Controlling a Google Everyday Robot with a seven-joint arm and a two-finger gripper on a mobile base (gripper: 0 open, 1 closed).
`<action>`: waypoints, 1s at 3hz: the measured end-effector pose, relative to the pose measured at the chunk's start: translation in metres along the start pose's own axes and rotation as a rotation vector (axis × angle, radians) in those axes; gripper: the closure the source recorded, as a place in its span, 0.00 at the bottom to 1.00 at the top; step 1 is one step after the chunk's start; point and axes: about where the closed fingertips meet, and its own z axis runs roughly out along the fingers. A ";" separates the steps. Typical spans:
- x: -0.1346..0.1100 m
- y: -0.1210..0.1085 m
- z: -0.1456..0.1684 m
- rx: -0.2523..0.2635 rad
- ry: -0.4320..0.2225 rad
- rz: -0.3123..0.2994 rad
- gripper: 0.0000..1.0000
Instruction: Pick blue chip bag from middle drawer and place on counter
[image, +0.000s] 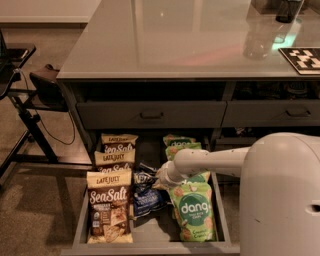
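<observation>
At the middle drawer, pulled open under the worktop: arm comes in from the right, gripper sits low over the centre column of bags. Open or closed: cannot tell, its tip is hidden against the bags.

Counts:
- 2 blue chip bags, one behind the other, lying just below and left of the gripper, the front one's top right corner at the gripper tip. Contact not confirmable. They are in the drawer, not on the counter.
- 3 Late July bags, in a row left of the gripper, front to back, overlapping.
- 4 dang bags countable right of the gripper: one in front of the arm, one partly under it, two behind it, partly covered.
- 2 closed drawer fronts above and behind the gripper, each with a dark handle.

On the worktop, far right, well apart from the gripper: 1 clear bottle, 1 black-and-white marker tile.
</observation>
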 end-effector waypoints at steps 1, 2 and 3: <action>0.000 0.000 0.000 0.000 0.000 0.000 0.34; 0.000 0.000 0.000 0.000 0.000 0.000 0.11; -0.006 0.005 -0.002 0.007 0.003 -0.010 0.00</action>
